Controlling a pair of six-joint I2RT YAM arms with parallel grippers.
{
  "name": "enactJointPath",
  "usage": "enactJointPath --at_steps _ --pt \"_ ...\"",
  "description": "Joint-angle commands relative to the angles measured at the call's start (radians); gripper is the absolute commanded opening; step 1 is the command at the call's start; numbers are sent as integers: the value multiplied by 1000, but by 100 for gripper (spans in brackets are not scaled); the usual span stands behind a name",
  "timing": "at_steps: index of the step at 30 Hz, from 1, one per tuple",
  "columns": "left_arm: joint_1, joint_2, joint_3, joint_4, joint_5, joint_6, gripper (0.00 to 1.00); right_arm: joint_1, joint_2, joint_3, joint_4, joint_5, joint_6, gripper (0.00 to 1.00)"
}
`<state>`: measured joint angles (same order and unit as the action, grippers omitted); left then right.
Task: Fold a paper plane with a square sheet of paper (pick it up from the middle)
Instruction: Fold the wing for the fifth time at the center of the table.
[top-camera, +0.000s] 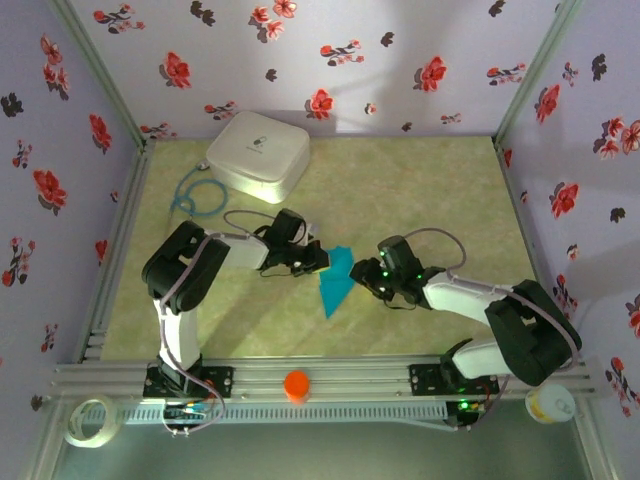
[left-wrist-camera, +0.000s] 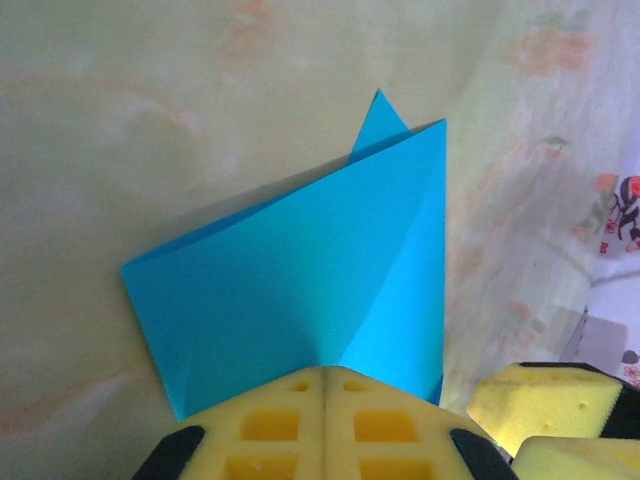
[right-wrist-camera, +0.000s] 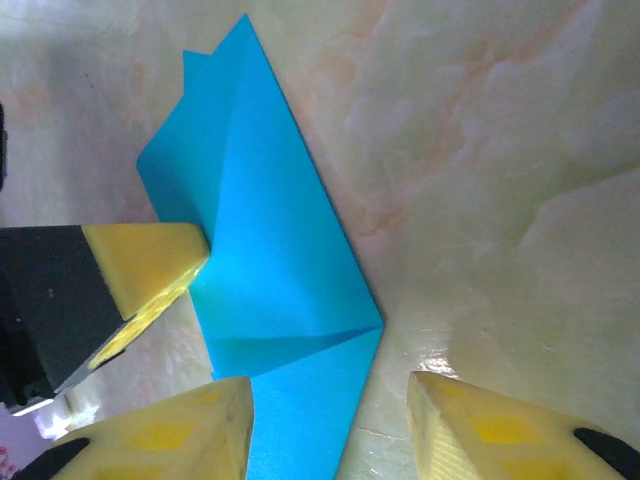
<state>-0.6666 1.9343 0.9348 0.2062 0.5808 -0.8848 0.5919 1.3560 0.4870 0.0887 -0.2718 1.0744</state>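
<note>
pinning the folded turquoise paper (left-wrist-camera: 300, 300) on the bench (right-wrist-camera: 500, 150), the left end effector (left-wrist-camera: 325, 385) is clenched at its edge; the right end effector (right-wrist-camera: 330, 400), released, straddles the narrow end. closing off-crease could skew the fold.

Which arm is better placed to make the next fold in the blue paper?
Right, probably. The right gripper is open, astride one edge of the paper, free to grip and fold. The left gripper is shut on the paper's other side, anchoring it.
</note>
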Motion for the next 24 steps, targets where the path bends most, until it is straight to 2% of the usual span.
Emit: enactJointPath --at_steps 1,11,24 --pt "-1 18 -54 6 29 -6 0 -16 23 -1 29 -48 -16 46" --pt "-1 14 -59 27 43 -11 0 -29 76 12 34 -63 -16 46" --pt "-1 4 -62 33 44 -17 0 -32 107 33 101 -109 -1 37"
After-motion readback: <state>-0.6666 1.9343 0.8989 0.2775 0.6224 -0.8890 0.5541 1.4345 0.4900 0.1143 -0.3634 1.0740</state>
